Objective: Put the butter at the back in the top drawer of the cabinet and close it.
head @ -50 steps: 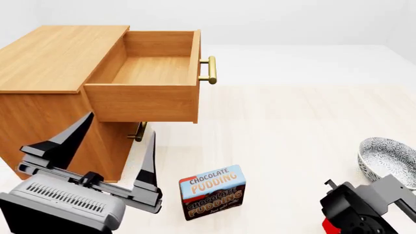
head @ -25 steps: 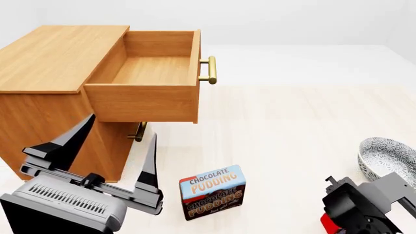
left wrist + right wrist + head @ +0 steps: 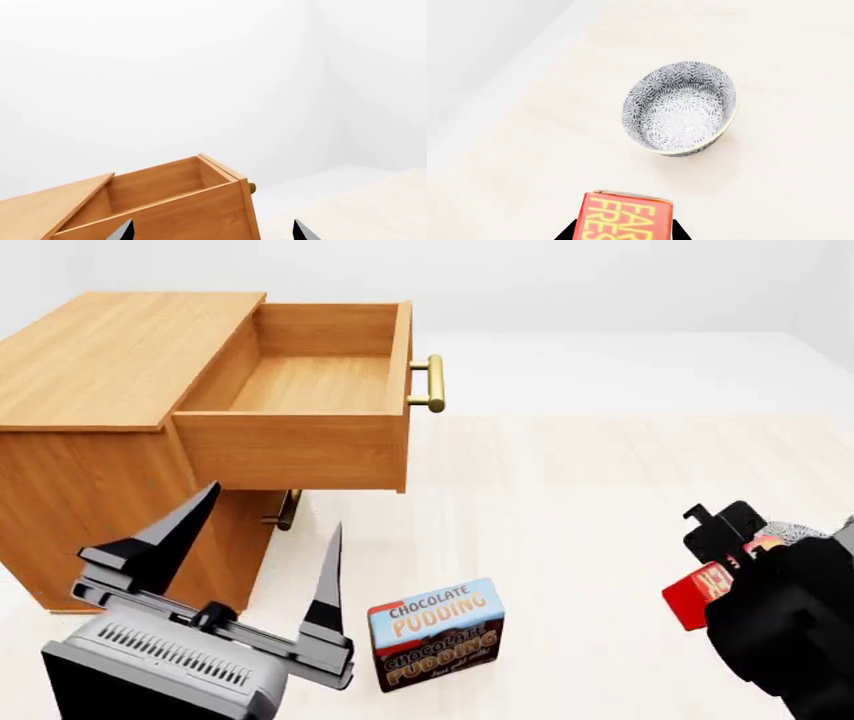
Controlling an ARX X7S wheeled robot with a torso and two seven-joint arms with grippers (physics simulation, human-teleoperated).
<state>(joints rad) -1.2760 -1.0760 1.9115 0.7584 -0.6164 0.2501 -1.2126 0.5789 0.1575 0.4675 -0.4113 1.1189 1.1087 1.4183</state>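
The right gripper is clamped on the one butter box, lettered "FAR… FRES…", held off the floor at the near right above a patterned bowl. The cabinet stands far left, its top drawer pulled out and bare, with open floor between. The left gripper hangs with fingers apart beside one "CHOCOLATE PUDDING" box.
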